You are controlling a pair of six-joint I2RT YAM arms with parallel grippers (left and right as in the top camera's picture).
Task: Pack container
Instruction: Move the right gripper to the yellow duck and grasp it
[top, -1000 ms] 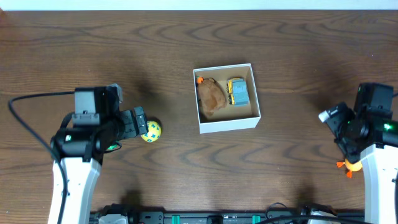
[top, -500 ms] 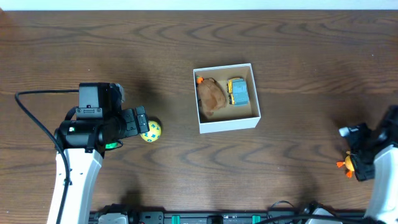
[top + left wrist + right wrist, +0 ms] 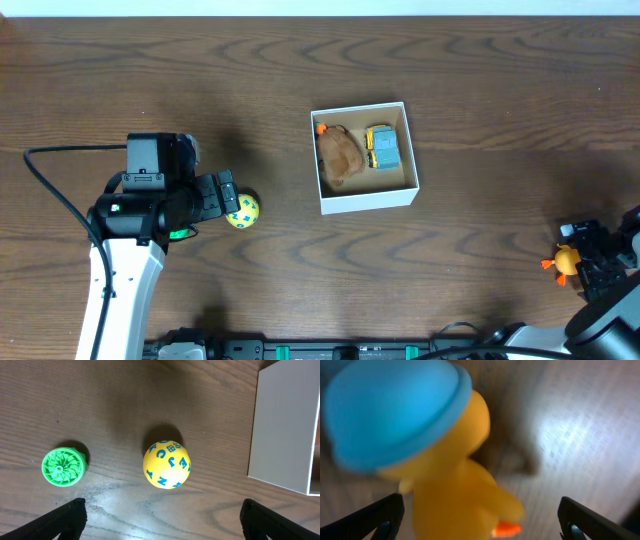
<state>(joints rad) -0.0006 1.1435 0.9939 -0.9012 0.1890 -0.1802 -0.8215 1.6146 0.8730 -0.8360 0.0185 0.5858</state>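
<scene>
The container [image 3: 368, 199] is a white box with a tan inside at mid-table; a brown toy [image 3: 340, 158] and a yellow and grey-blue toy [image 3: 383, 147] lie in it. A yellow ball with blue letters [image 3: 243, 211] lies left of it. My left gripper [image 3: 229, 198] is open well above the table near the ball. In the left wrist view the ball [image 3: 166, 464] lies ahead of the open left gripper [image 3: 162, 520], apart from it. My right gripper [image 3: 582, 252] is open at a yellow duck [image 3: 567, 262]. In the right wrist view the duck [image 3: 455, 495], with a blue hat, sits between the jaws of the open right gripper [image 3: 480, 520].
A green ribbed disc [image 3: 64, 466] lies left of the ball in the left wrist view. The container's white wall [image 3: 285, 425] shows at that view's right edge. The duck is close to the table's front right corner.
My right arm has swung down towards the front right corner and now has its open jaws at the duck. My left arm shifted slightly and then stayed still.
</scene>
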